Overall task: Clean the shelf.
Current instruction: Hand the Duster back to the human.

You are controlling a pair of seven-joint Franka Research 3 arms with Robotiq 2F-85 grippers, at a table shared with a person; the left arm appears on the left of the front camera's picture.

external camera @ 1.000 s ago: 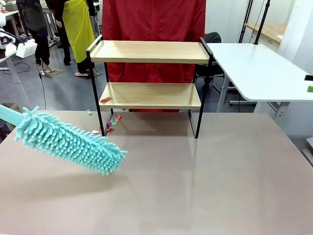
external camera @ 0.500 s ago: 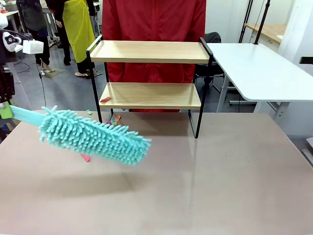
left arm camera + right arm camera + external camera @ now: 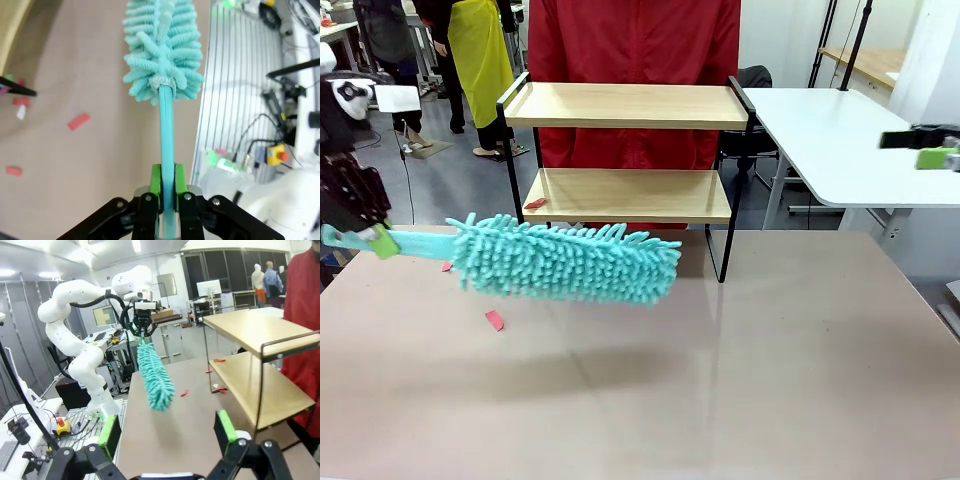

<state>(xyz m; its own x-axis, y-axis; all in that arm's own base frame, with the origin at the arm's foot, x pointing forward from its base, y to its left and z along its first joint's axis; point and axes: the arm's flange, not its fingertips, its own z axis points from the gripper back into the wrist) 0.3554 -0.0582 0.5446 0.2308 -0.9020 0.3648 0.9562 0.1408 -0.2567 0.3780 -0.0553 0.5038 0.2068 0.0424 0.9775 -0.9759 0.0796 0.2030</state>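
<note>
The shelf [image 3: 625,106], two light wooden boards in a black frame, stands at the far middle of the brown table [image 3: 740,380]. A red scrap [image 3: 535,203] lies on the left end of its lower board. My left gripper [image 3: 375,238] is shut on the handle of a teal fluffy duster [image 3: 565,262]. The duster hangs nearly level above the table, in front of the shelf's left legs. In the left wrist view, the green pads [image 3: 156,182] clamp the handle [image 3: 166,135]. My right gripper [image 3: 930,150] hovers open at the far right. The right wrist view looks past its pads [image 3: 225,426] at the shelf [image 3: 250,330] and duster [image 3: 155,375].
Red scraps [image 3: 495,320] lie on the table below the duster, and several more [image 3: 78,121] appear in the left wrist view. A person in red [image 3: 635,40] stands right behind the shelf. A white table [image 3: 850,140] adjoins at the right.
The left arm has swung the duster right and up, from tip-down at the left edge to nearly level before the shelf. The right gripper has come into view at the right edge.
</note>
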